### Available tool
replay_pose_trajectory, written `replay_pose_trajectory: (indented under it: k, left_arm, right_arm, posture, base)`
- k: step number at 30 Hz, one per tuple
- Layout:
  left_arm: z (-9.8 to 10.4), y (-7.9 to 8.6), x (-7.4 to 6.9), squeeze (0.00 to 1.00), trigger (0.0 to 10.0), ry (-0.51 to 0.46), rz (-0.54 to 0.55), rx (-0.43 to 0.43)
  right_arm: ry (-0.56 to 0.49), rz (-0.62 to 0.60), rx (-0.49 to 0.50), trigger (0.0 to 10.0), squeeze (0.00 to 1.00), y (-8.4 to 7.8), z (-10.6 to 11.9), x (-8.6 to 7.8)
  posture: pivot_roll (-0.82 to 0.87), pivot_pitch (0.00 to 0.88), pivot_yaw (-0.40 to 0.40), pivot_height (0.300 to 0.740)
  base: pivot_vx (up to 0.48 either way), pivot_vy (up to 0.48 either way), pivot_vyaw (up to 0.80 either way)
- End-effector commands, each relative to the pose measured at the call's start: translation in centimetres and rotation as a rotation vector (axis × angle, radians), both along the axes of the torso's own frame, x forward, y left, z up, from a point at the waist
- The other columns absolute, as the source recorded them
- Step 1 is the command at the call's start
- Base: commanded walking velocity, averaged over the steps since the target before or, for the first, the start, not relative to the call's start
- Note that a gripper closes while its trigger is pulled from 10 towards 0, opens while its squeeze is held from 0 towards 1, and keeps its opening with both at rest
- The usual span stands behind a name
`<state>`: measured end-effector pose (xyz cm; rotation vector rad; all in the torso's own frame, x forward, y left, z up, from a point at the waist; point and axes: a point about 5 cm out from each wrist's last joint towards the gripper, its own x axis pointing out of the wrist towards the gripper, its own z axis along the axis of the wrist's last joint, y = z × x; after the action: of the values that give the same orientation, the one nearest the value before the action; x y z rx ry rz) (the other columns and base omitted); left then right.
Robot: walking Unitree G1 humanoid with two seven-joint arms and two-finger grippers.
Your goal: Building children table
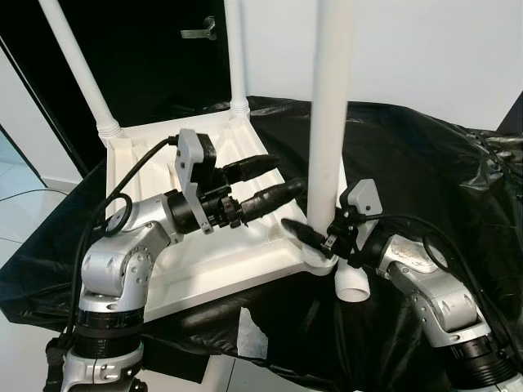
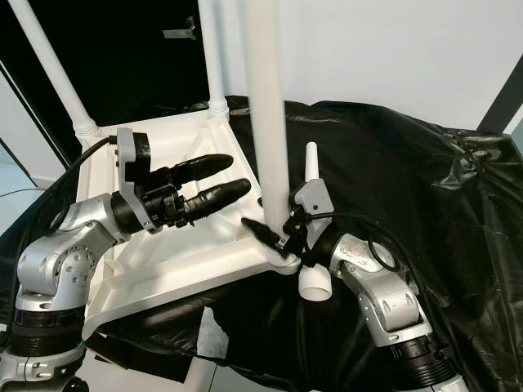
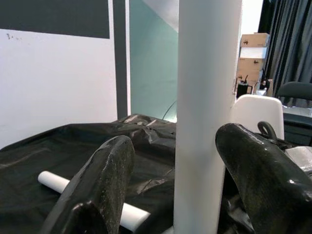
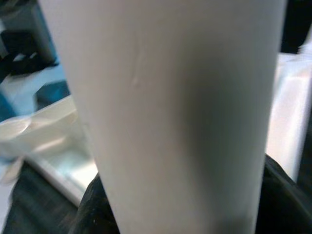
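Left eye view shows a white table top (image 1: 208, 261) lying upside down on a surface covered with black plastic sheeting (image 1: 425, 171). Three white legs stand upright from its corners: one at the far left corner (image 1: 78, 61), one at the far corner (image 1: 235, 53), and a near leg (image 1: 331, 114) rising from the corner closest to the right arm. The right gripper (image 1: 315, 237) sits at the base of the near leg, just above the corner socket, with its black fingers clamped around the leg; in the right wrist view the leg (image 4: 165, 112) stands close against the camera with the table top behind it. The left gripper (image 1: 274, 181) hovers over the table top, pointing at the near leg, jaws spread wide and holding nothing. In the left wrist view its two fingers (image 3: 97, 185) flank the leg without touching it. A loose white leg (image 2: 313, 237) lies on the sheeting beside the right arm.
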<state>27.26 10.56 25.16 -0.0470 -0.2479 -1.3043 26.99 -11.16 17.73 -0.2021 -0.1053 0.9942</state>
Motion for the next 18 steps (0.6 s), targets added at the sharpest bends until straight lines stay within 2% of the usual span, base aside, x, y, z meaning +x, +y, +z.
replay_pose_trajectory:
  k: [1,10,18]
  left_arm:
    - [0.4,-0.7,0.2,0.0,10.0,-0.015,-0.011,0.007]
    - [2.0,-2.0,0.2,0.0,10.0,-0.055,-0.094,0.005]
    - [2.2,-2.6,-0.3,0.0,10.0,-0.078,-0.142,0.034]
  right_arm:
    - [-0.008,0.075,-0.007,10.0,0.0,0.3,0.7,-0.1]
    - [0.003,0.19,-0.084,10.0,0.0,-0.1,0.9,0.2]
    - [-0.002,0.222,-0.112,10.0,0.0,0.1,1.0,0.5]
  posture:
    - [0.02,0.0,-0.026,0.74]
    - [0.03,0.0,-0.033,0.74]
    - [0.03,0.0,-0.031,0.74]
  base:
    - [0.0,0.0,0.0]
    - [0.0,0.0,0.0]
    - [0.0,0.0,0.0]
